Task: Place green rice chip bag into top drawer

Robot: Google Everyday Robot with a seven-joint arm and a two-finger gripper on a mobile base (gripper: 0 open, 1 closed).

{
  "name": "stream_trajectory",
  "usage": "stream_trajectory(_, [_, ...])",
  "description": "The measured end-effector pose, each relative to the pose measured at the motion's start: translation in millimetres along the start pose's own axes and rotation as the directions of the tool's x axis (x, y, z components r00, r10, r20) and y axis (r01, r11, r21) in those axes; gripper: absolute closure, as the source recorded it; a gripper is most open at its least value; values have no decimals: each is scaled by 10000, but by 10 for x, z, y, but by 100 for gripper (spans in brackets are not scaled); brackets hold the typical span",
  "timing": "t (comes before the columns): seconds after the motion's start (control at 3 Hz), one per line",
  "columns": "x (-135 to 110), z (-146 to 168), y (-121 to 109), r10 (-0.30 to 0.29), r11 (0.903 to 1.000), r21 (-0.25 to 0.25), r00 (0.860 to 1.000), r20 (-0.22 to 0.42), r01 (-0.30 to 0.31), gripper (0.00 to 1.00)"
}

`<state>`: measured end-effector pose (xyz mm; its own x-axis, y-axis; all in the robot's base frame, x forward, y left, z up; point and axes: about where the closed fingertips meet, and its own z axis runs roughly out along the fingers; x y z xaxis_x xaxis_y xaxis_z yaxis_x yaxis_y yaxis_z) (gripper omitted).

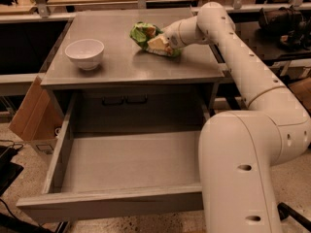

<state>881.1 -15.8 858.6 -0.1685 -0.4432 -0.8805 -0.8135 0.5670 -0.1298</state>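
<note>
— So, where did the green rice chip bag point(142, 33) lie?
— Far right on the bench point(112, 62), long axis running far-left to near-right. The gripper point(158, 43) met its near-right end; whether it gripped, I couldn't tell.

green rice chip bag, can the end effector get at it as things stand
Likely yes: the end effector sits right at the green rice chip bag on the tabletop; the white bowl stands well aside.

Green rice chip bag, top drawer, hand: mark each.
green rice chip bag point(141, 33), camera view, its green left part.
top drawer point(131, 161), camera view, bare bottom of the open drawer.
hand point(158, 43), camera view, its tip, at the bag's right side.
</note>
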Motion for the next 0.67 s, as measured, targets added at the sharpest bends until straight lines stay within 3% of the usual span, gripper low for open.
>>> stream_trajectory(0.67, [0, 0, 0, 0, 10000, 0, 10000, -1, 0, 100])
